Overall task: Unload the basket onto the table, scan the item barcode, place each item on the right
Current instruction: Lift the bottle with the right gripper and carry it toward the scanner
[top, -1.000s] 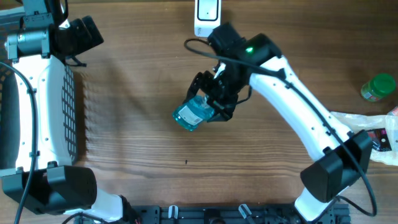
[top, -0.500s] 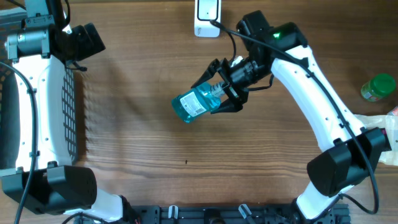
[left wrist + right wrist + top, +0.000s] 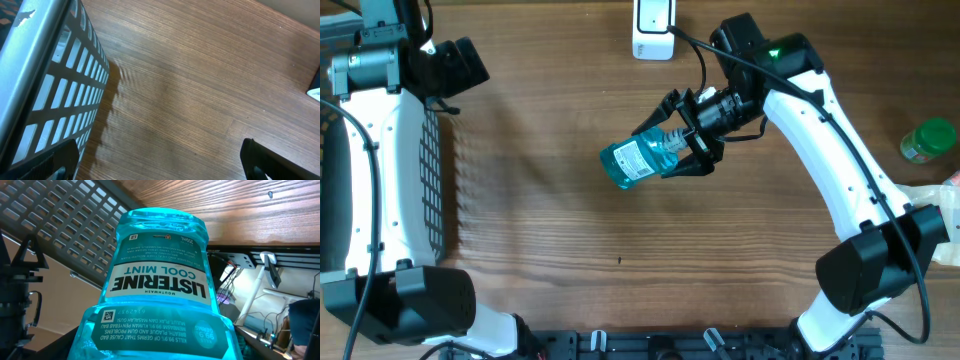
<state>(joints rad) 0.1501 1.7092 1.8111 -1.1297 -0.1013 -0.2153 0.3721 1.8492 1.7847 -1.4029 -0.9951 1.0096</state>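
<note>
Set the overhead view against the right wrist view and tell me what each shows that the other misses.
Only overhead: the white scanner at the picture's top edge, the green-lidded jar, and the right tool gripping the mouthwash bottle. Only right wrist: the bottle's label text, Listerine Cool Mint, and a small square code. Both: the bottle, the wooden table and the mesh basket.

Teal Listerine bottle [image 3: 638, 160] is held sideways, base leftward.
</note>
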